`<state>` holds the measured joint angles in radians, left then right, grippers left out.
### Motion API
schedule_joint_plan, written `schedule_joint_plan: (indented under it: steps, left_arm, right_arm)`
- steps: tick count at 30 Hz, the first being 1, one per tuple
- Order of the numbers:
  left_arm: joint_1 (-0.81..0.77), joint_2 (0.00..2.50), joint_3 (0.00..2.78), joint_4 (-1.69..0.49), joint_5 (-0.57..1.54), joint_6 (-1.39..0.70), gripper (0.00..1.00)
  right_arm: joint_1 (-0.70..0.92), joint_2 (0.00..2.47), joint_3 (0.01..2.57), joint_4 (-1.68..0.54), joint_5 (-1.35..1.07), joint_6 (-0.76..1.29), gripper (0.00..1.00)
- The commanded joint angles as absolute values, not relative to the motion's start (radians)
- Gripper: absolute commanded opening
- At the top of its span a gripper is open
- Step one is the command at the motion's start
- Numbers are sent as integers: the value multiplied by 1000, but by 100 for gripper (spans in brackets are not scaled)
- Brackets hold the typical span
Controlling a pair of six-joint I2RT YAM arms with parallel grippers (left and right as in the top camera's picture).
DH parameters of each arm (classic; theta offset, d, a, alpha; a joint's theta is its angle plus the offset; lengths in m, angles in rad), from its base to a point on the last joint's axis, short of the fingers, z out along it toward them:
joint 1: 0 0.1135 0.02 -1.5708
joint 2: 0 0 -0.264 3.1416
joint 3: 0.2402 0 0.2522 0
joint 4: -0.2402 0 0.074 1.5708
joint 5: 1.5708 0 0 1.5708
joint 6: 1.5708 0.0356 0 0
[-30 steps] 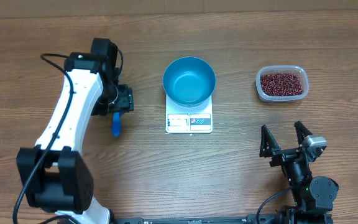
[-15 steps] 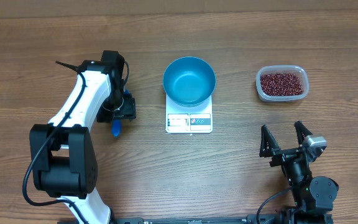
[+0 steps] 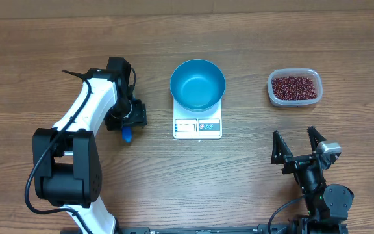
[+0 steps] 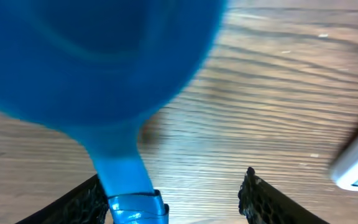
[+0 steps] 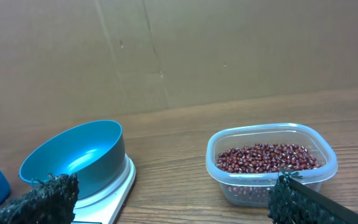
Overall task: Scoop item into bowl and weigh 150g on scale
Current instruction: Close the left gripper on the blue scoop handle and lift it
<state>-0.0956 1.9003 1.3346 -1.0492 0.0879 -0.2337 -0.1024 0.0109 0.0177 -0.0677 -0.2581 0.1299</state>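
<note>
Closing in on the blue scoop (image 3: pixel 127 134) over the last second: swinging the left arm (image 3: pixel 86 107) in toward the scale (image 3: pixel 197 128) and covering most of the scoop, with only a short blue end showing below the wrist from overhead. Holding the left jaws released and spread to either side of the handle, one finger right beside it and the other well apart; not yet grasping anything. Judging from that, lining up the pick, with scooping not begun. Leaving the bowl (image 3: pixel 197 84) sitting empty on the scale and the beans (image 3: pixel 294 86) resting in the clear tub (image 3: pixel 271 91) off to the right. Keeping the right jaws wide and empty at the near edge of the tabletop (image 3: pixel 239 182), on the tub's side. Facing a reach past bowl and scale, both standing between scoop and beans.
</note>
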Motion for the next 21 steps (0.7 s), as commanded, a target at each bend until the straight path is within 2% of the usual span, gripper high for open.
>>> schedule_joint_plan:
  steps: [1, 6, 10, 12, 19, 21]
  left_arm:
    - [-88, 1904, 1332, -1042, 184, -224, 72]
    - [-86, 1904, 1332, -1033, 141, -237, 74]
    - [-84, 1904, 1332, -1020, 5, -376, 78]
    - [-84, 1904, 1330, -1002, 2, -398, 100]
    - [-85, 1904, 1328, -986, 105, -402, 100]
    - [-85, 1904, 1325, -984, 97, -409, 91]
  right_arm:
    - [-100, 3, 8, -62, -255, 131, 100]
    - [-100, 3, 8, -62, -255, 131, 100]
    - [-100, 3, 8, -62, -255, 131, 100]
    - [-100, 3, 8, -62, -255, 131, 100]
    - [-100, 3, 8, -62, -255, 131, 100]
    - [-100, 3, 8, -62, -255, 131, 100]
